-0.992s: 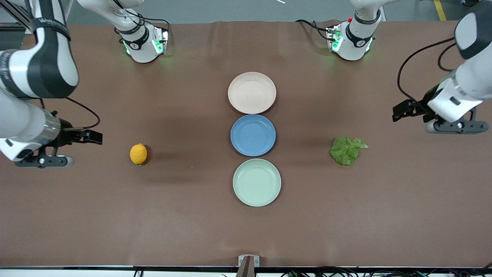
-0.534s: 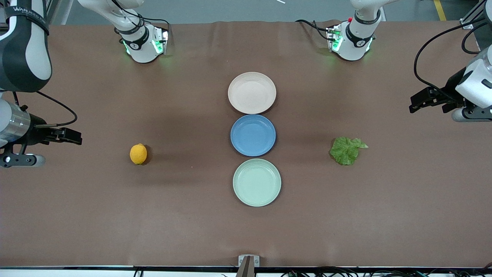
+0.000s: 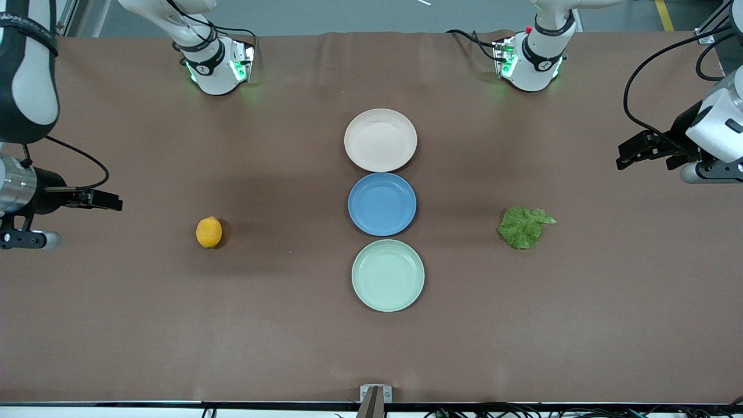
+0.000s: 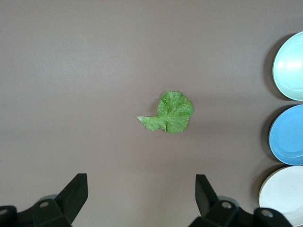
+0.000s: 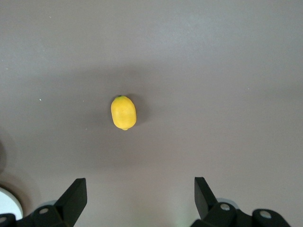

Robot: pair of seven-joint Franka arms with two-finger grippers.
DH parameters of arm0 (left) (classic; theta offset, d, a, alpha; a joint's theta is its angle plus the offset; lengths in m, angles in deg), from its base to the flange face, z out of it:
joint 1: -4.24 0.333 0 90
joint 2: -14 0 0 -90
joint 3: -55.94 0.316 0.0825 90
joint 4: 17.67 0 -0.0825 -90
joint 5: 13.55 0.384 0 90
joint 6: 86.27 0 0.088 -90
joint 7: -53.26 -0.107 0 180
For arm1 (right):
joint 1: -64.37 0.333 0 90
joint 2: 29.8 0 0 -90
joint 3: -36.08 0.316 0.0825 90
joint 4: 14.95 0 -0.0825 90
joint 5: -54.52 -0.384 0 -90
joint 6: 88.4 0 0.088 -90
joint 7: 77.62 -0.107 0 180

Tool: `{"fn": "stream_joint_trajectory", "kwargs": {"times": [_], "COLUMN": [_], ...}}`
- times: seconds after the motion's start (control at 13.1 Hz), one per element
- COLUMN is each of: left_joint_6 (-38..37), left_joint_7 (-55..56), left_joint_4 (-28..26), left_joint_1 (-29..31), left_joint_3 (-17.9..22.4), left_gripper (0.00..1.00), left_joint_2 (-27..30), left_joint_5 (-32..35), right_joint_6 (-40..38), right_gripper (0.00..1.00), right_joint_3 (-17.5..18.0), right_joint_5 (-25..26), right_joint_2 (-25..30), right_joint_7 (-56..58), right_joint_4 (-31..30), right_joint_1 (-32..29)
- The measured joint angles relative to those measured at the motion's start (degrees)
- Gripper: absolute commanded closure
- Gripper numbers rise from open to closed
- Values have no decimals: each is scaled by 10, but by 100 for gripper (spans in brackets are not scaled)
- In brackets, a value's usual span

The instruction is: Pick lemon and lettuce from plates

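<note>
The lemon lies on the bare brown table, well apart from every plate, toward the right arm's end and about midway between the edge along the robots' bases and the edge nearest the front camera. The lettuce lies flat on the table toward the left arm's end, likewise off the plates, its stem tip pointing toward that end.

Three plates stand in a row down the middle of the table, all bare: the beige-pink plate closest to the bases, the blue plate just beside it in the middle, and the mint green plate nearest the front camera.

The right gripper hangs high over the table's edge at the right arm's end, fingers spread wide, gripping nothing; the lemon sits below it untouched. The left gripper hangs high over the edge at the left arm's end, fingers also spread wide and bare, clear of the lettuce.
</note>
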Motion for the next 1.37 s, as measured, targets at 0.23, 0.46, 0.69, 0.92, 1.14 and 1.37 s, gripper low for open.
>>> {"fn": "stream_joint_trajectory", "kwargs": {"times": [0.23,0.46,0.69,0.92,1.14,1.37], "left_joint_6": [-1,-1,-2,-2,-4,-4], "left_joint_7": [0,0,0,0,1,1], "left_joint_4": [1,3,6,14,20,20], "left_joint_1": [-8,-7,-2,-1,-1,-2], "left_joint_3": [6,10,13,14,14,14], "left_gripper": [0,0,0,0,0,0], "left_joint_2": [0,2,7,19,28,30], "left_joint_5": [0,-1,-4,-4,-4,-4], "right_joint_6": [30,68,72,82,86,88], "right_gripper": [0,0,0,0,0,0], "right_joint_3": [3,10,13,17,17,17], "right_joint_5": [0,3,4,4,4,4], "right_joint_2": [53,132,170,193,205,208], "right_joint_7": [3,2,-1,-4,-5,-6], "right_joint_4": [-53,-146,-185,-211,-219,-221], "right_joint_1": [-1,7,9,9,9,9]}}
